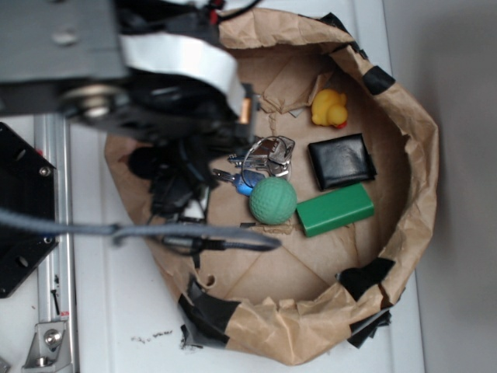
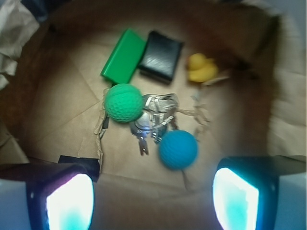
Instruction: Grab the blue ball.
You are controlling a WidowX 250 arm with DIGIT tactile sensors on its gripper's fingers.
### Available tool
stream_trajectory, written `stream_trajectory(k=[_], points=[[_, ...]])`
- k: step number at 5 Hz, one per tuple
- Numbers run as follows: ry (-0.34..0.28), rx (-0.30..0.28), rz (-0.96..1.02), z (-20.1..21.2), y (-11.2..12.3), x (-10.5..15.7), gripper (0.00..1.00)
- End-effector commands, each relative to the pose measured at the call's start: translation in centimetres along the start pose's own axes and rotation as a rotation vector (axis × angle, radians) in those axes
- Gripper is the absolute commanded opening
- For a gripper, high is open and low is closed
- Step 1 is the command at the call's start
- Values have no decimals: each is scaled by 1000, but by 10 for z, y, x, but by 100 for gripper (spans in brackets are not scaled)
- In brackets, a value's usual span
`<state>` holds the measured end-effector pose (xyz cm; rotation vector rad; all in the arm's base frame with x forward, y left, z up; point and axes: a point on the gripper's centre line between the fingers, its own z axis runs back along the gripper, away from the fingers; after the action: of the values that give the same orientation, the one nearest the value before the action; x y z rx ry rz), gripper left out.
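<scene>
In the wrist view the teal-blue ball (image 2: pixel 178 149) lies on the brown paper floor of the bag, just right of a bunch of keys (image 2: pixel 156 114). The green dimpled ball (image 2: pixel 124 102) lies left of the keys. My gripper (image 2: pixel 153 201) is open and empty. Its two fingers stand wide apart at the bottom of the view, above and short of the blue ball. In the exterior view none of the blue ball shows. My arm (image 1: pixel 155 70) hides it.
The things lie in a rolled-down brown paper bag (image 1: pixel 419 179) with black tape on its rim. A green block (image 1: pixel 335 209), a black wallet (image 1: pixel 342 160) and a yellow rubber duck (image 1: pixel 329 107) lie on the far side. A grey cable (image 1: pixel 140 231) crosses the bag's left edge.
</scene>
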<state>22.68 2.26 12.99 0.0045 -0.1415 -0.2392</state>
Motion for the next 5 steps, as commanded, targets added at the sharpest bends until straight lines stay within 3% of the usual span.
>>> stream_trajectory(k=[1,2,3,4,5], points=[[82,74,-208,-76,-2,17,100],[133,82,-291,-112,6,1,100],[147,59,-310,-109,18,-8,100],[147,40,-263,-103,33,-15,0],[138,40,-257,-100,38,-15,0]])
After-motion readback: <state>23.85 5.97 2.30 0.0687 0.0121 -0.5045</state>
